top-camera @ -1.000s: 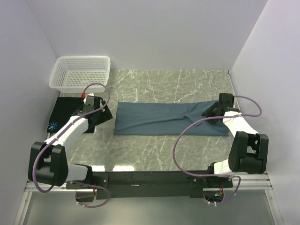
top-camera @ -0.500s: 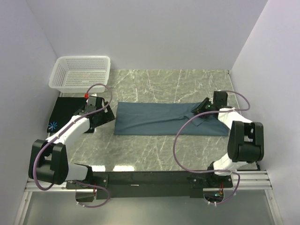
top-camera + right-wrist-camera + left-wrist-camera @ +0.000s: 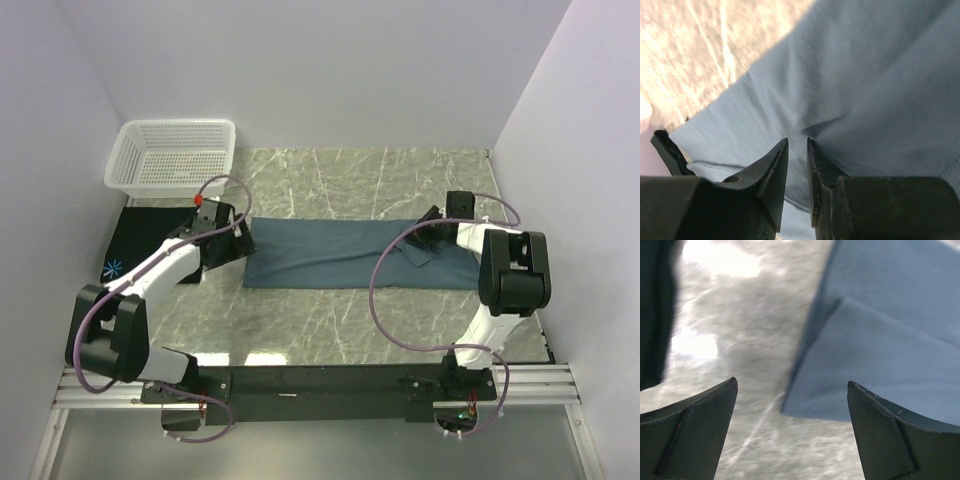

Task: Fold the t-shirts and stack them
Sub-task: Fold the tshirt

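Across the middle of the top view, the slate-blue t-shirt (image 3: 330, 252) lies flat on the marble table (image 3: 330, 325), folded into a long strip that runs from left to right. The black t-shirt (image 3: 140, 238) lies folded at the left edge of the table, well apart from the blue one, with its light-blue starburst print (image 3: 113, 268) at the lower left corner. The white lattice basket (image 3: 176, 124) stands in the upper left, just behind the black t-shirt. The left gripper (image 3: 243, 240) sits at the left end of the blue strip. The right gripper (image 3: 425, 228) is down on the strip's right part, where the cloth is creased and bunched around it.

In the left wrist view, the left gripper (image 3: 791, 385) has its two dark fingers spread wide at the lower left and lower right corners, with nothing held. Between them shows a layered corner of the slate-blue t-shirt (image 3: 890, 340), filling the right of the frame, on the pale table (image 3: 730, 315). A dark strip of the black t-shirt (image 3: 652, 315) runs down the left edge.

In the right wrist view, the right gripper (image 3: 797, 142) has its jaws drawn nearly together, the tips pressed into the slate-blue t-shirt (image 3: 865, 75). A pucker of cloth is pinched between them, and creases spread out from the tips. The table (image 3: 690, 50) shows in the upper left.
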